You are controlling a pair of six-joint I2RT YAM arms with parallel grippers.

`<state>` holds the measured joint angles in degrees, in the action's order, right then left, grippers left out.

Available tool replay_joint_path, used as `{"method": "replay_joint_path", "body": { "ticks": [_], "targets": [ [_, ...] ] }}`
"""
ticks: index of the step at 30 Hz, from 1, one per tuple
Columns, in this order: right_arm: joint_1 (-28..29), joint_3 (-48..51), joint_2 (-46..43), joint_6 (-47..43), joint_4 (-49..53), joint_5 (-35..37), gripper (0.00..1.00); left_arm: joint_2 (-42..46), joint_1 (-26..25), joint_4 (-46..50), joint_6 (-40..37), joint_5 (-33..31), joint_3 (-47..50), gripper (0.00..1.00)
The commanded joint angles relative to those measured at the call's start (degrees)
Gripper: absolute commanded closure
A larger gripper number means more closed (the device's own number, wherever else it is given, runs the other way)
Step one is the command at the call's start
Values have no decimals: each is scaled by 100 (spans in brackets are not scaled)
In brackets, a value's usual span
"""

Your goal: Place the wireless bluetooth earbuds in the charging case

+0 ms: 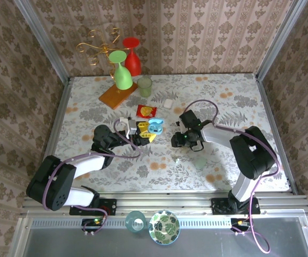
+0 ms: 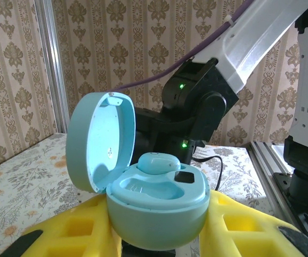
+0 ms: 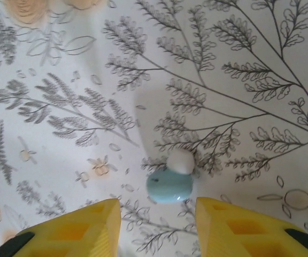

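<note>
Above floral surface [image 1: 223, 107], near middle: open charging case [image 2: 154, 206] being gripped at base between left fingers [image 2: 245, 225], lid [image 2: 98, 142] being tilted back. One earbud [image 2: 156, 162] being carried inside case. Right fingers [image 3: 74, 230] being held spread, gripping nothing, over second earbud [image 3: 169, 184], pale blue, lying on surface.

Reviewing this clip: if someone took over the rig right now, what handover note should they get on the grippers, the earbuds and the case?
Left gripper: shut on the light blue oval plastic charging case, whose lid is open.
Right gripper: open, holding nothing, fingers apart over the floral table.
Done: one small pale blue plastic earbud sits in the case's far socket.
Left: the near socket is empty. The second pale blue earbud lies on the table just beyond the right fingertips, untouched. It probably needs picking up and seating in that socket.
</note>
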<state>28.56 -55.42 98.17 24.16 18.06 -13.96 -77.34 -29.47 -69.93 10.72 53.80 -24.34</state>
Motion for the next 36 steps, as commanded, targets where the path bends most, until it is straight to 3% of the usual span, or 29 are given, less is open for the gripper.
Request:
{"method": "replay_joint_path", "body": {
  "ticks": [1, 5, 15, 28, 36],
  "targets": [
    [60, -62, -319, -329, 271, 322, 57, 44, 56, -238, 2, 121, -36, 74],
    [46, -500, 83, -729, 443, 514, 56, 35, 56, -241, 1, 123, -53, 74],
    [2, -1108, 1027, -934, 332, -70, 58, 79, 56, -242, 18, 85, 4, 74],
    [5, -50, 288, -655, 227, -500, 62, 26, 47, -258, 46, 113, -45, 74],
    [191, -171, -208, -696, 701, 339, 58, 41, 56, -258, 28, 86, -19, 74]
  ]
}}
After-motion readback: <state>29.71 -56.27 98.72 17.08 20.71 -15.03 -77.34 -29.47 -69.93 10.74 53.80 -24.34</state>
